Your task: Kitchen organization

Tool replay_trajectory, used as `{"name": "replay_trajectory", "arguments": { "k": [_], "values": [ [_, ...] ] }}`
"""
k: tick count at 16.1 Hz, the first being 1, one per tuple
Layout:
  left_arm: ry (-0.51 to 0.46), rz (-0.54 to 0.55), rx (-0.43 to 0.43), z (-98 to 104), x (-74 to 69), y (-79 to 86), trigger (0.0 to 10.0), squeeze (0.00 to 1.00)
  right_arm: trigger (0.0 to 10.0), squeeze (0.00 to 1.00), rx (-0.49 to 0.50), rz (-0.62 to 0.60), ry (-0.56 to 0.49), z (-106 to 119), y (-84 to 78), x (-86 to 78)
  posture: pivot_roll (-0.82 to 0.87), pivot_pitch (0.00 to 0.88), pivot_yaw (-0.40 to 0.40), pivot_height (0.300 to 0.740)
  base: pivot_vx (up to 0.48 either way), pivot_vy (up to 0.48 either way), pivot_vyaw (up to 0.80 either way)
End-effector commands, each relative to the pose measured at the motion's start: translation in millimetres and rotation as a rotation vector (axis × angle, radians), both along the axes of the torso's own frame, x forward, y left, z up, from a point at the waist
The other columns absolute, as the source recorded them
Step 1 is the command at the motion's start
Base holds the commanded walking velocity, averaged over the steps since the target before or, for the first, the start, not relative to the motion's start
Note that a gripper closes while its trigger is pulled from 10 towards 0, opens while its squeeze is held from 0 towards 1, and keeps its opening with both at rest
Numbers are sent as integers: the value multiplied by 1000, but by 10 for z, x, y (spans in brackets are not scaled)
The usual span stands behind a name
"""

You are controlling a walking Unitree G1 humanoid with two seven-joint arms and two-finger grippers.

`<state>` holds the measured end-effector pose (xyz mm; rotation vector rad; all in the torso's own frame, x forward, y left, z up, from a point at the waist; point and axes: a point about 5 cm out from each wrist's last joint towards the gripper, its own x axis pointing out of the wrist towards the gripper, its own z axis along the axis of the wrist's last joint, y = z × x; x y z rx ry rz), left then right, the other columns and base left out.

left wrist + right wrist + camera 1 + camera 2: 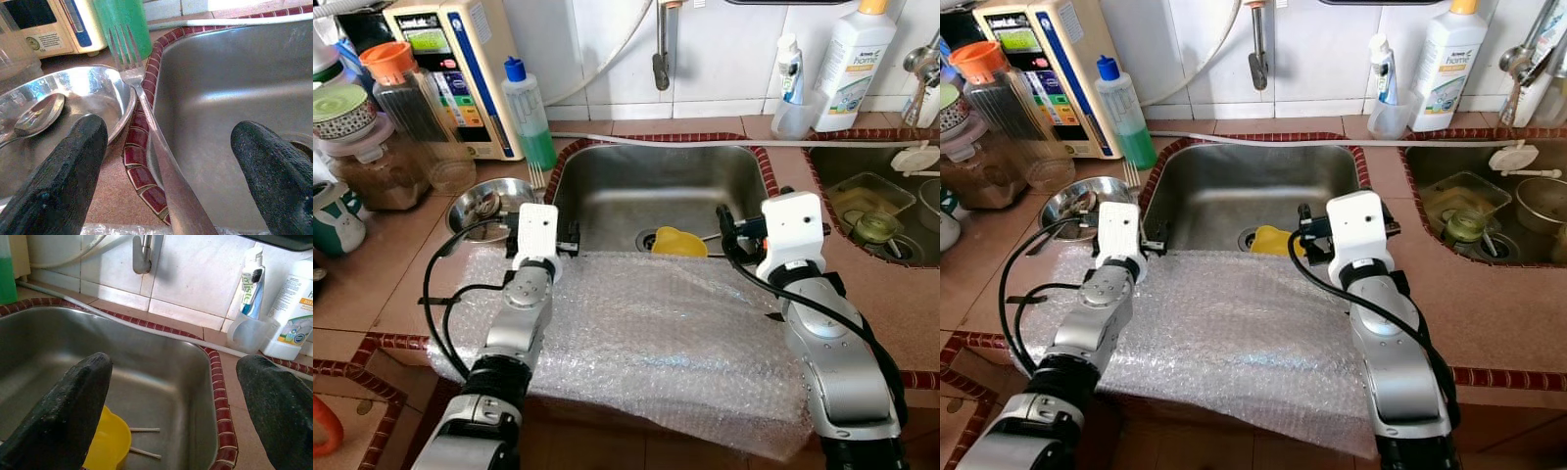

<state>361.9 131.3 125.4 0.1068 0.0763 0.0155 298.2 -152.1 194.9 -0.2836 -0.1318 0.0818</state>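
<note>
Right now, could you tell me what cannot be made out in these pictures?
- Fork handle end: cut off by the left wrist view's lower edge.
- Yellow scoop: lower part hidden by bubble wrap in the eye views.
- Dish-soap bottle label: too small to read.
- Right claw open over the sink.

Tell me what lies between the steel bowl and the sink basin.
A fork lies along the red tiled rim, between the steel bowl and the sink basin, seen in the left wrist view between the open left hand's fingers.
</note>
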Motion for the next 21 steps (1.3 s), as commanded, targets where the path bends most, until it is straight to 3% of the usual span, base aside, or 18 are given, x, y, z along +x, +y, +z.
{"name": "replay_trajectory", "arguments": {
  "k": [1, 6, 13, 21],
  "values": [
    [2, 10, 11, 1, -11, 45, 10000, 0, 10000, 0, -2, 23, -8, 23, 56, 14, -295, 122, 132, 740, 0, 0, 0],
    [21, -13, -6, 27, -29, -22, 10000, 0, 10000, 0, 161, 210, 106, -28, 217, -1, -299, 121, 135, 740, 0, 0, 0],
    [51, -37, -15, 28, -78, -68, 10000, 0, 10000, 0, 129, 368, 225, -85, 341, -54, -298, 125, 141, 740, 0, 0, 0],
    [141, -54, -25, -64, -104, -112, 10000, 0, 10000, 0, 106, 416, 268, -87, 390, -92, -302, 127, 141, 740, 0, 0, 0]
  ]
}}
